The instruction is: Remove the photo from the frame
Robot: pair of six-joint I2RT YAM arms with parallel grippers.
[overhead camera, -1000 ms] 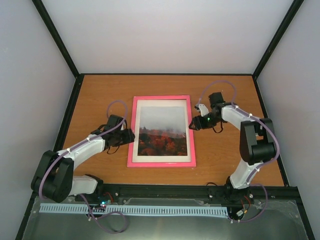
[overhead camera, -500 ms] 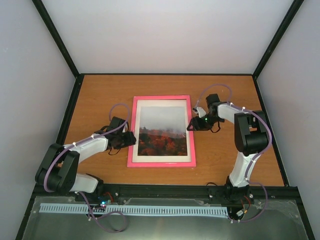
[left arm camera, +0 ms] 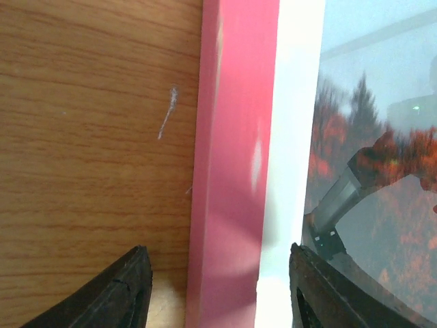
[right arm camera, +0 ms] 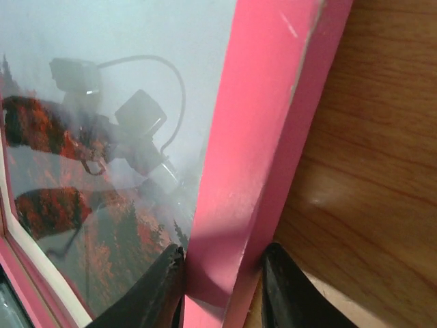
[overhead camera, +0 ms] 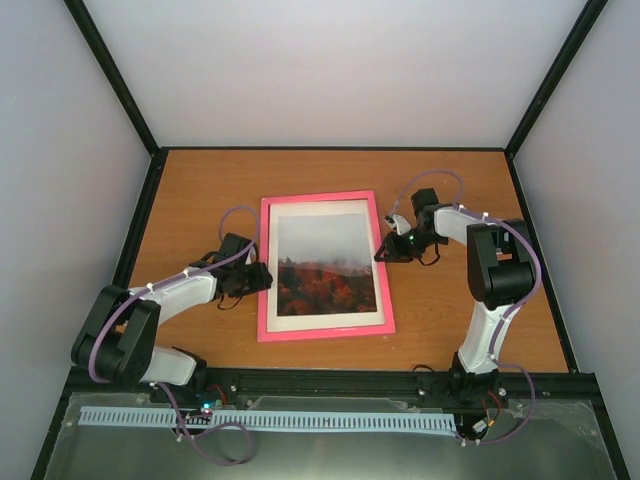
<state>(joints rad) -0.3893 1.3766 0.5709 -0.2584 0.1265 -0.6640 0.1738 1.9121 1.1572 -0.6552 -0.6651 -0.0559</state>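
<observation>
The frame [overhead camera: 325, 331], thin and bright pink, lies face up on the wooden table, slightly askew. Behind its glass, the photo [overhead camera: 322, 262] shows grey mist above and orange-red trees below, inside a white mat. My right gripper [overhead camera: 381, 250] is at the frame's right side. In the right wrist view, my right gripper [right arm camera: 224, 263] is shut on the pink border [right arm camera: 266, 123], one finger on the glass side and one on the table side. My left gripper [overhead camera: 262, 277] is at the left side. In the left wrist view, my left gripper [left arm camera: 217, 273] stands open astride the border [left arm camera: 235, 157], with gaps on both sides.
The wooden table [overhead camera: 200, 200] is enclosed by white walls with black corner posts [overhead camera: 110, 75]. Bare wood lies around the frame on every side. A black rail [overhead camera: 330, 382] runs along the near edge by the arm bases.
My right gripper has closed onto the frame's right border. The frame has turned slightly, its near left corner shifting right. My left gripper has narrowed a little around the left border.
</observation>
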